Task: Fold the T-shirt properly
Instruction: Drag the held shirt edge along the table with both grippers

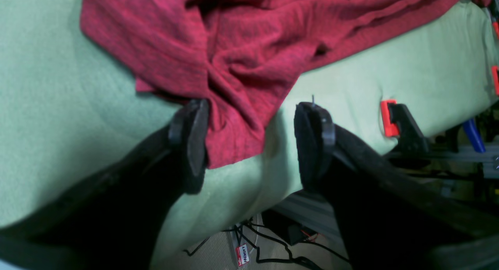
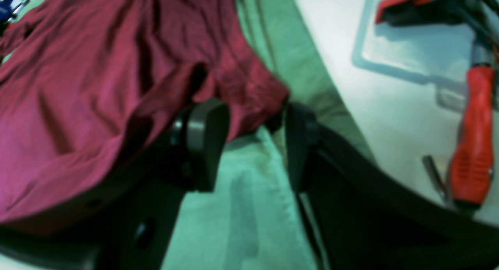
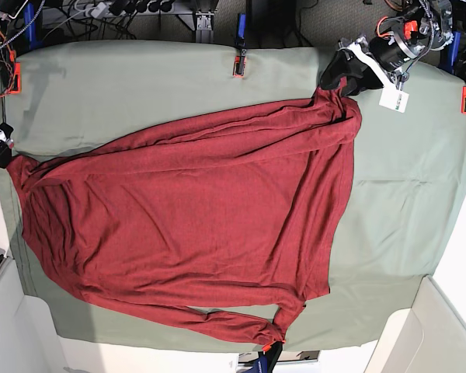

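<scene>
My left fingers (image 1: 249, 139) stand spread astride a bunched corner of the T-shirt (image 1: 234, 59), gripping nothing. My right fingers (image 2: 253, 145), spread too, straddle another edge. I'd judge I'm about to pinch; next, close squarely. The shirt sprawls across the green-clothed surface (image 3: 396, 163). No containers visible.

The T-shirt (image 3: 186, 233) is a thin, matt knit cloth, dark red with a faint heathered fleck, lying in soft creases; the table cloth (image 3: 396, 179) under it is sage-green fabric, matt and slightly fuzzy. The left gripper (image 1: 249, 137) has matt black fingers (image 1: 312, 145) with a rough, felt-like pad; the clamp (image 1: 401, 126) looks like smooth orange and black plastic.
</scene>
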You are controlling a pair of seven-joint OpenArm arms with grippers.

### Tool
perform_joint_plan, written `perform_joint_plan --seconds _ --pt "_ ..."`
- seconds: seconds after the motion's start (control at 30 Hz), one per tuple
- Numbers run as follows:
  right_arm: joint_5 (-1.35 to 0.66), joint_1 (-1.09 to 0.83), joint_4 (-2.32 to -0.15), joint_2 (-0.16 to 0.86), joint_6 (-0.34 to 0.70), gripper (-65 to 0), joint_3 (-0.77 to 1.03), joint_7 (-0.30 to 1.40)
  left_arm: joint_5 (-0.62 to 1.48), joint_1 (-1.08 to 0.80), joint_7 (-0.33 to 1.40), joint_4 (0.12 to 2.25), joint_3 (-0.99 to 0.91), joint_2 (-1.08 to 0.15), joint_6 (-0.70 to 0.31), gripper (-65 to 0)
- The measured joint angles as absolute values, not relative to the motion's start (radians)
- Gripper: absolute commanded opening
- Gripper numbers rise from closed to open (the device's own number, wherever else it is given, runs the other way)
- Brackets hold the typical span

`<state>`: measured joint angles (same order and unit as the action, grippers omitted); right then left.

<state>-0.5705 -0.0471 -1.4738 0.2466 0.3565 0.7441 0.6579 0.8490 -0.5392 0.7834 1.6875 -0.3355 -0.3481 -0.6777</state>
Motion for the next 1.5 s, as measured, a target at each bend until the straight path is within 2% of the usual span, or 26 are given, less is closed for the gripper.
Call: perform_joint_plan --seconds 0.07,0.33,0.37,0.5,0.67,0.73,0.83,0.9,1.17,1.4,1.5 --pt "-0.566 -0.047 -1.456 0.246 0.344 -37.2 0.742 0.652 0.838 -0.537 0.773 1.687 -0.335 -0.344 -0.678 -32.0" --pt "-0.547 0.035 -1.377 0.247 0.340 -37.2 0.738 0.646 0.769 -0.528 0.765 1.687 -0.335 -0.344 -0.665 -63.5" --pt "-0.544 0.046 -1.359 0.247 0.339 -37.2 0.735 0.647 0.767 -0.528 0.765 1.687 -0.336 -0.344 -0.665 -65.0" --pt "-0.515 0.080 -1.296 0.247 0.336 -37.2 0.706 0.646 0.765 -0.529 0.772 1.687 -0.363 -0.340 -0.690 -65.0" --pt "-0.516 0.083 -1.278 0.247 0.336 -37.8 0.679 0.646 0.854 -0.532 0.873 1.695 -0.439 -0.338 -0.690 -65.0" --pt "-0.516 0.083 -1.278 0.247 0.336 -43.7 0.679 0.647 0.881 -0.534 0.893 1.710 -0.475 -0.338 -0.689 -65.0" --pt "-0.519 0.083 -1.278 0.247 0.336 -58.2 0.678 0.648 0.902 -0.534 0.898 1.741 -0.520 -0.338 -0.689 -65.0" --pt "-0.519 0.083 -1.278 0.247 0.337 -65.0 0.678 0.648 0.909 -0.534 0.898 1.755 -0.530 -0.346 -0.689 -65.0" --pt "-0.547 0.076 -1.285 0.251 0.376 -65.0 0.686 0.693 0.909 -0.545 0.926 1.834 -0.543 -0.398 -0.689 -65.0" --pt "-0.603 0.013 -1.380 0.254 0.389 -65.0 0.753 0.716 0.937 -0.625 0.934 1.965 -0.655 -0.439 -0.690 -65.0" --pt "-0.601 0.009 -1.384 0.252 0.389 -65.0 0.755 0.723 0.941 -0.614 0.889 1.988 -0.665 -0.482 -0.690 -65.0"
